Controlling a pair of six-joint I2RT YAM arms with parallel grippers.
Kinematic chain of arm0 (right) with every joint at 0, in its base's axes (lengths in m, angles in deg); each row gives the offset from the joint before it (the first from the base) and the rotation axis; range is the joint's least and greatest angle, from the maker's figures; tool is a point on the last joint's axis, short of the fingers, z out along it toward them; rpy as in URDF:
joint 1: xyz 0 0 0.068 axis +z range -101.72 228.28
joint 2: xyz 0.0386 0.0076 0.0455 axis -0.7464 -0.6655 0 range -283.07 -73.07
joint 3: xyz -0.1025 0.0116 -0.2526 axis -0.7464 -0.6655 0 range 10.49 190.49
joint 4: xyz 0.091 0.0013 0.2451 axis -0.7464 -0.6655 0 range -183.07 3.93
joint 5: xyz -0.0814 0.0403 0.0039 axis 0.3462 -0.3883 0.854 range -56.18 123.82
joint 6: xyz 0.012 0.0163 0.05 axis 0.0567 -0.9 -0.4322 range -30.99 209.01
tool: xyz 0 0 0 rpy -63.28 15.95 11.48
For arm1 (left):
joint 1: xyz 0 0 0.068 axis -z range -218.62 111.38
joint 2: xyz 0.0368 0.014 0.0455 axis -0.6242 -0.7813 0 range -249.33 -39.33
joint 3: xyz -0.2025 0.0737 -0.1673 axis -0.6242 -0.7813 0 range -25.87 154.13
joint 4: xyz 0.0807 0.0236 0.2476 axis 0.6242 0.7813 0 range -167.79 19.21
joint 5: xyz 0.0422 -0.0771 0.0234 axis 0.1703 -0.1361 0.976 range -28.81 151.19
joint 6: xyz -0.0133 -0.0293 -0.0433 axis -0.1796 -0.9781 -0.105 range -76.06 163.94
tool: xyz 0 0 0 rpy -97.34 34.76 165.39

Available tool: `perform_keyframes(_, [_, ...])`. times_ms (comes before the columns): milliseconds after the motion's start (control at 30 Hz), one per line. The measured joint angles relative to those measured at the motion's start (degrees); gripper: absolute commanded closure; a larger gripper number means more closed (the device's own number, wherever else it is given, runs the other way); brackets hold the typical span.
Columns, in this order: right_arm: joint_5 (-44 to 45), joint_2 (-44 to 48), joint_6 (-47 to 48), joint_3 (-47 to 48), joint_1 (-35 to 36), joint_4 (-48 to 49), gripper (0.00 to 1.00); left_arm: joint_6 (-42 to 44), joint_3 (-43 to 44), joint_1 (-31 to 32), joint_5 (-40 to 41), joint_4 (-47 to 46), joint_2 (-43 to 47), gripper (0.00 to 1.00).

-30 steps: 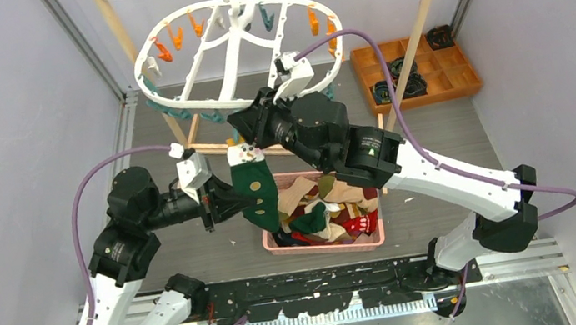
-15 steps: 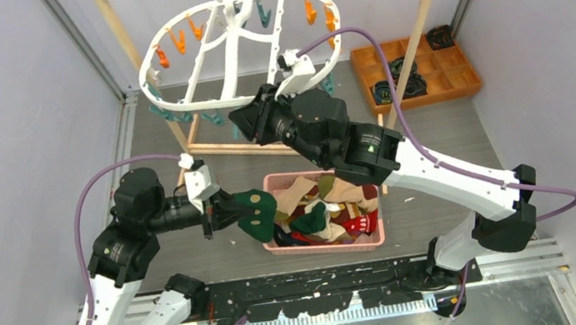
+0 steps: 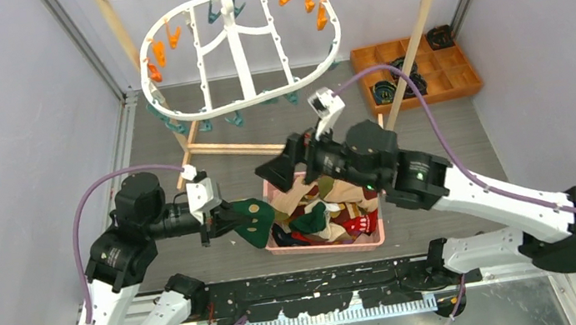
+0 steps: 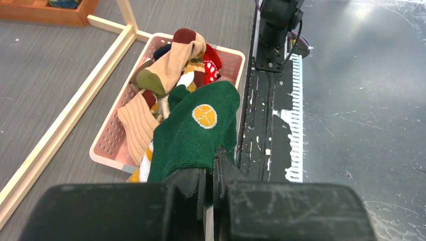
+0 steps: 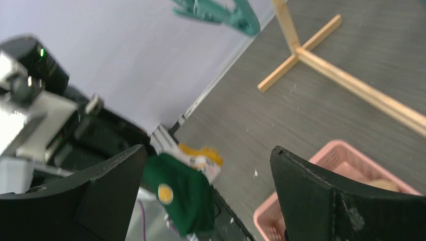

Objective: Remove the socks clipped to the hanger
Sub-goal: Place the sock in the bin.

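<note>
My left gripper (image 3: 229,221) is shut on a dark green sock (image 3: 253,222) with an orange dot, just left of the pink basket (image 3: 321,248). In the left wrist view the sock (image 4: 196,130) hangs from the left gripper (image 4: 213,168) over the basket's near corner (image 4: 108,150). Several socks (image 3: 325,212) fill the basket. My right gripper (image 3: 277,168) stands open and empty above the basket's far left corner, and the green sock (image 5: 183,193) shows between its wide fingers (image 5: 306,191). The white hanger (image 3: 236,51) hangs behind. Its orange clips (image 3: 158,53) and teal clips (image 3: 233,119) hold no sock that shows.
The wooden rack (image 3: 417,19) carries the hanger, and its base bars (image 4: 65,125) lie on the table beside the basket. An orange compartment tray (image 3: 415,70) sits at the back right. A teal clip (image 5: 221,12) dangles above the right gripper. Grey walls close both sides.
The left gripper still holds the green sock at the basket's left side. The right gripper has opened and drawn back from the hanger, which has swung away.
</note>
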Motion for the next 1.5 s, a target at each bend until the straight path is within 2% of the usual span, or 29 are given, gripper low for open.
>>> perform_keyframes(133, [-3.8, 8.0, -0.4, -10.1, 1.7, 3.7, 0.03, 0.0, 0.1, 0.0, -0.4, 0.0, -0.1, 1.00])
perform_keyframes(233, [-6.0, 9.9, 0.1, -14.6, 4.8, 7.5, 0.12, -0.6, 0.3, 0.0, -1.0, -0.1, -0.5, 1.00])
perform_keyframes(367, [-10.0, 7.6, 1.4, -16.6, 8.1, 12.2, 0.27, -0.9, 1.3, 0.0, -2.0, -0.2, -1.5, 1.00])
perform_keyframes(433, [-11.4, 6.3, 1.8, -17.5, 8.4, 14.6, 0.41, -0.9, 2.0, 0.0, -2.5, -0.1, -1.8, 1.00])
perform_keyframes(567, [-12.7, 4.8, 2.8, -18.4, 8.3, 16.8, 0.90, -0.8, 3.1, 0.0, -3.1, 0.0, -2.0, 1.00])
perform_keyframes(600, [-12.8, 4.8, 2.8, -18.4, 8.2, 17.0, 0.98, -0.7, 3.4, 0.0, -3.3, 0.1, -2.0, 1.00])
perform_keyframes(633, [-12.8, 4.8, 3.0, -18.4, 8.2, 17.0, 0.99, -0.6, 3.7, 0.0, -3.4, 0.2, -2.1, 0.98])
perform_keyframes(667, [-12.7, 4.9, 2.5, -18.4, 8.2, 17.1, 0.99, -0.6, 3.8, 0.0, -3.4, 0.3, -2.1, 0.83])
perform_keyframes(733, [-12.1, 5.3, 2.2, -18.5, 8.0, 16.8, 0.99, -0.5, 3.9, 0.0, -3.3, 0.4, -2.1, 0.11])
perform_keyframes(767, [-11.6, 5.9, 1.9, -18.7, 7.9, 16.3, 0.99, -0.3, 3.9, 0.0, -3.1, 0.4, -2.1, 0.02])
perform_keyframes(933, [-8.2, 11.6, -1.7, -19.9, 6.0, 8.5, 0.99, -0.9, 3.9, 0.0, 1.9, 2.1, -2.1, 0.00])
perform_keyframes(1100, [-6.2, 14.5, -6.8, -20.3, 2.3, -3.5, 0.99, 0.3, 2.1, -1.5, 12.9, 2.9, -3.2, 0.00])
perform_keyframes(1200, [-7.6, 13.1, -9.2, -23.6, -2.6, -6.5, 0.99, 0.9, 0.6, -7.3, 15.5, 3.1, -6.8, 0.00])
perform_keyframes(1333, [-10.6, 7.9, -10.5, -29.3, -11.1, -7.4, 0.99, 0.4, 0.8, -16.7, 14.9, 2.9, -14.0, 0.00])
perform_keyframes(1500, [-9.0, -3.0, -10.5, -32.5, -16.2, -7.0, 0.99, -0.2, 0.9, -22.6, 15.5, 3.2, -20.2, 0.00])
